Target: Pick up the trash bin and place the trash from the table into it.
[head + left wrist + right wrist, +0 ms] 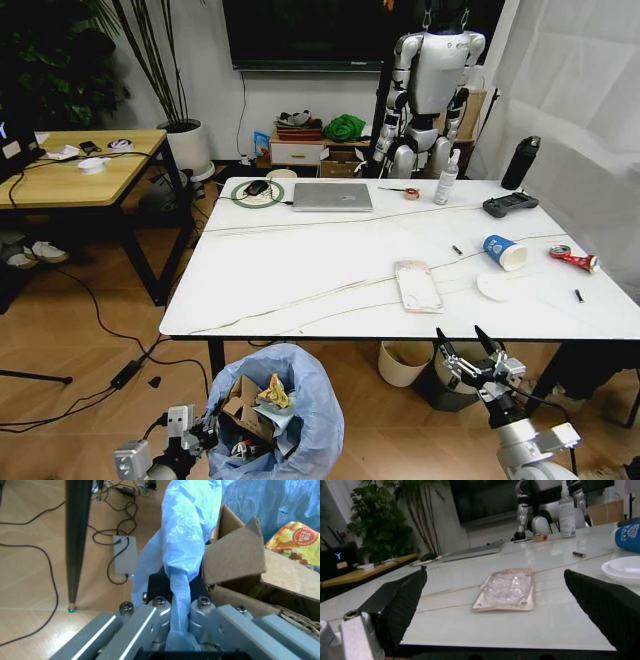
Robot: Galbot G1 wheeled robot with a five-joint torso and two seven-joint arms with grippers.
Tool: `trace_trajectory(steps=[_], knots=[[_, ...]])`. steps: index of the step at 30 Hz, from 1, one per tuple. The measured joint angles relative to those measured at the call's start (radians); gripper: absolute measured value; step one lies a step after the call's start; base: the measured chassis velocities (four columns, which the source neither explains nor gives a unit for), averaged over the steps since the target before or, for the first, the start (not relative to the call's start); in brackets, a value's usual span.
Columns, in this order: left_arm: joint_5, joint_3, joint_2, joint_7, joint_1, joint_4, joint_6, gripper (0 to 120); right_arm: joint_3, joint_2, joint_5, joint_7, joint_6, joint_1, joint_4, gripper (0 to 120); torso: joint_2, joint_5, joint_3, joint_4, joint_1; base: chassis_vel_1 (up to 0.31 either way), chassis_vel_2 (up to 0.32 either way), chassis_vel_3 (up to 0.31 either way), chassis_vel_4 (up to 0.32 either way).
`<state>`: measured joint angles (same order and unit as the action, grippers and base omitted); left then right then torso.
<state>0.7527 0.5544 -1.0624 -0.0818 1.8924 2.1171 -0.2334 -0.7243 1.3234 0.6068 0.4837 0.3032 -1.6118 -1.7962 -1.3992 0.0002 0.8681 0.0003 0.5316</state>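
The trash bin (300,420), lined with a light-blue bag (185,525), hangs low in front of the table (300,270). My left gripper (203,434) (180,594) is shut on its bagged rim. Brown cardboard (243,405) (235,555) and a yellow wrapper (276,391) (295,540) lie inside. On the table lie a clear plastic tray (417,286) (507,588), a blue paper cup (503,251) (629,536), a white disc (492,287) (622,568) and a crushed red can (572,257). My right gripper (458,340) (495,573) is open just off the front edge, facing the tray.
A silver laptop (332,196), black game controller (509,204), spray bottle (446,178) and black bottle (520,162) stand along the table's far side. A cream bin (405,362) sits under the table. A wooden desk (80,165) is at left, with cables (110,380) on the floor.
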Motion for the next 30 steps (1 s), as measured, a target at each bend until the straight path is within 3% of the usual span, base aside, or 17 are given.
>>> trace_trajectory(steps=[17,23,30], knots=[[-0.001,0.004,-0.002,-0.002,0.001,0.000,0.000,0,0.038,-0.047,-0.022,0.005,0.026,0.018,0.034,100,0.000,0.0002,0.000,-0.0003,0.000,-0.108,-0.115,0.107,0.101],[-0.007,0.013,-0.009,-0.005,0.007,0.009,0.000,0,0.086,-0.125,-0.002,0.005,-0.003,0.082,0.059,100,0.000,0.0000,0.000,-0.0002,0.000,0.000,0.000,0.000,0.000],[-0.029,0.036,-0.032,-0.005,0.033,0.024,0.001,0,0.212,-0.314,0.004,-0.105,-0.065,0.186,0.034,100,0.000,-0.0003,0.000,0.0001,0.000,0.000,0.000,0.000,0.000]])
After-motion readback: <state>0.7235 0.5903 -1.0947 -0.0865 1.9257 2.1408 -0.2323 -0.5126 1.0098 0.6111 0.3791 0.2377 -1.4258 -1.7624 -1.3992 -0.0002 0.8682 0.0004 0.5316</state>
